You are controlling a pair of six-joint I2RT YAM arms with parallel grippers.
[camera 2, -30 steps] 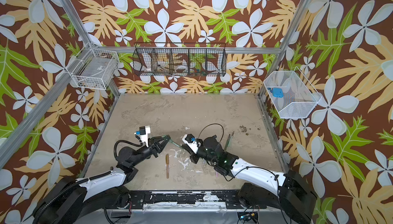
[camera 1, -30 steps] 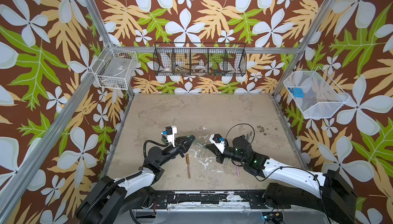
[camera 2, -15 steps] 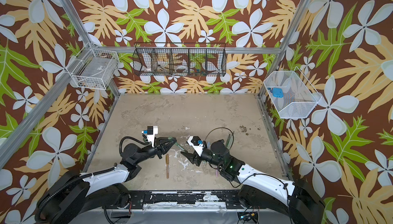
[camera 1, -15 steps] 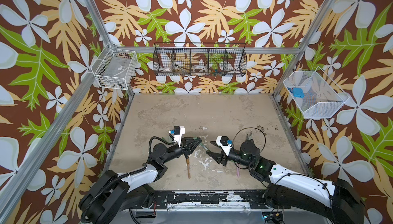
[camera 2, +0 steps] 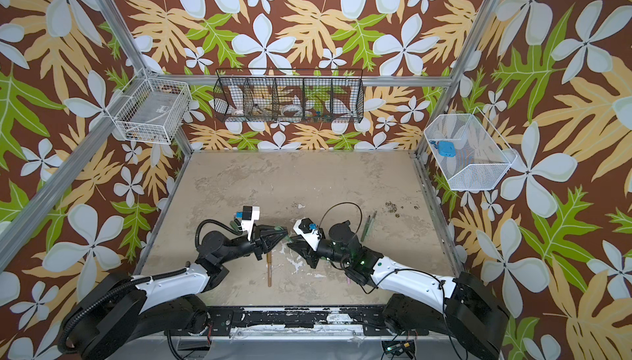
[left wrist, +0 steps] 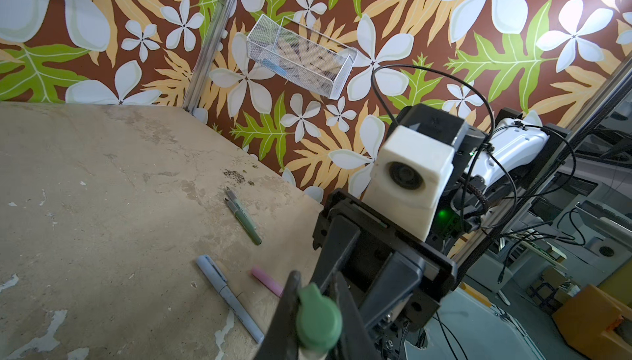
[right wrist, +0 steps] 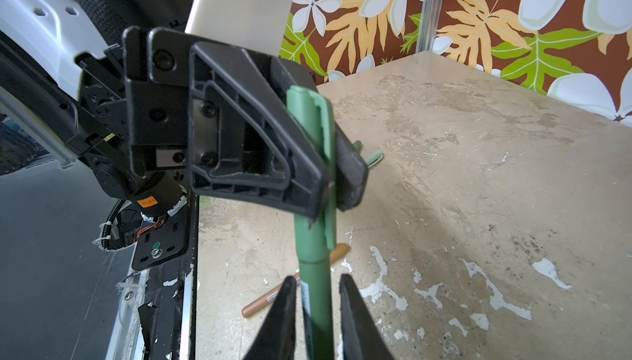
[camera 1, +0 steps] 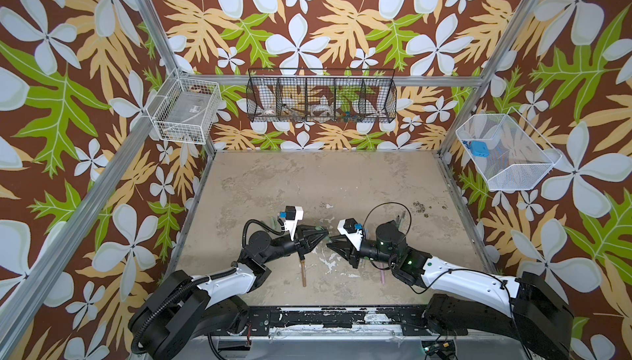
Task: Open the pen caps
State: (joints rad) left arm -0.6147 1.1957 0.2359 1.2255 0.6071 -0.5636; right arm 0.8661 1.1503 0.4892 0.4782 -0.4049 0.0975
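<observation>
A green pen hangs above the table between my two grippers. Its cap (right wrist: pixel 309 143), with a clip, is clamped in my left gripper (right wrist: pixel 330 184), which is shut on it. The pen's round end (left wrist: pixel 318 320) shows between the left gripper's (left wrist: pixel 314 290) fingers. My right gripper (right wrist: pixel 317 281) straddles the pen's body (right wrist: pixel 314 293), with a thin gap on each side. In both top views the left gripper (camera 1: pixel 324 233) (camera 2: pixel 285 230) and right gripper (camera 1: pixel 329 243) (camera 2: pixel 290 243) meet tip to tip at the table's front middle.
A capped brown pen (camera 1: pixel 303 274) (right wrist: pixel 260 303) lies below the left gripper. A light blue pen (left wrist: pixel 227 296), a pink piece (left wrist: pixel 266 281) and two green pens (left wrist: pixel 244 219) lie under and beyond the right arm. Wire baskets (camera 1: pixel 321 102) hang on the walls.
My right gripper's jaws opened wide and have since narrowed round the pen's body. The left gripper has moved a little to the right with the pen in it.
</observation>
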